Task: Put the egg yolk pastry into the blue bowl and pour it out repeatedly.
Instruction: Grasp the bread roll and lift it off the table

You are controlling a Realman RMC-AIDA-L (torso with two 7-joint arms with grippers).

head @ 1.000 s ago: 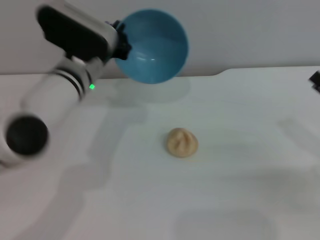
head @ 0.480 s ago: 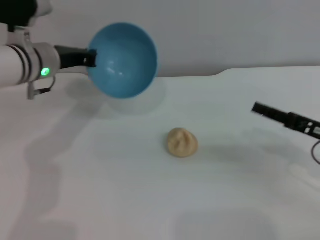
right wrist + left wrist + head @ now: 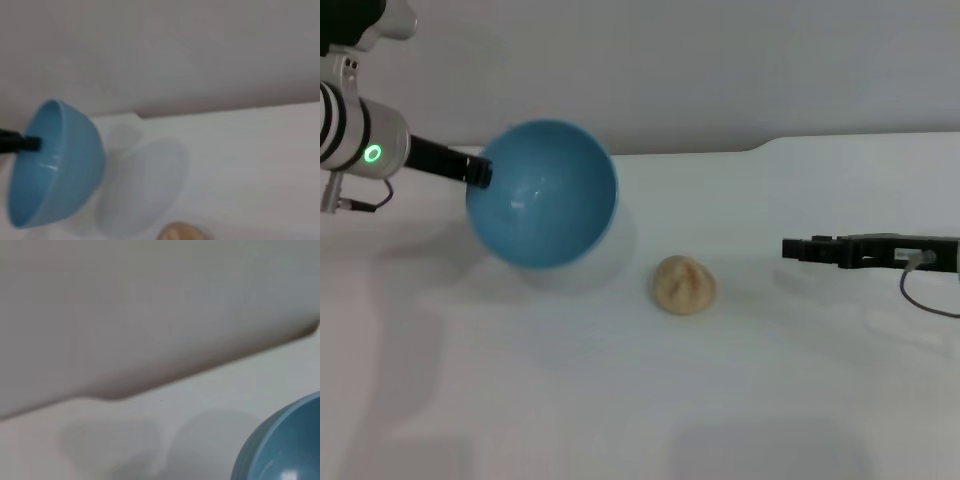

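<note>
The blue bowl (image 3: 545, 195) hangs tilted just above the table, left of centre in the head view, its empty inside facing me. My left gripper (image 3: 478, 172) is shut on the bowl's rim at its left side. The egg yolk pastry (image 3: 684, 284) lies on the white table, a little right of the bowl and apart from it. My right gripper (image 3: 792, 248) reaches in low from the right, pointing at the pastry from a short distance away. The right wrist view shows the bowl (image 3: 55, 165) side-on and the top of the pastry (image 3: 182, 232). Part of the bowl (image 3: 285, 450) fills a corner of the left wrist view.
The white table (image 3: 620, 400) runs back to a grey wall, with a small step in its rear edge (image 3: 765, 146) at the right. A thin cable (image 3: 920, 295) hangs below the right arm.
The left arm has carried the bowl down towards the table and closer to the pastry. The right gripper has moved in from the right edge towards the pastry. The pastry has not moved.
</note>
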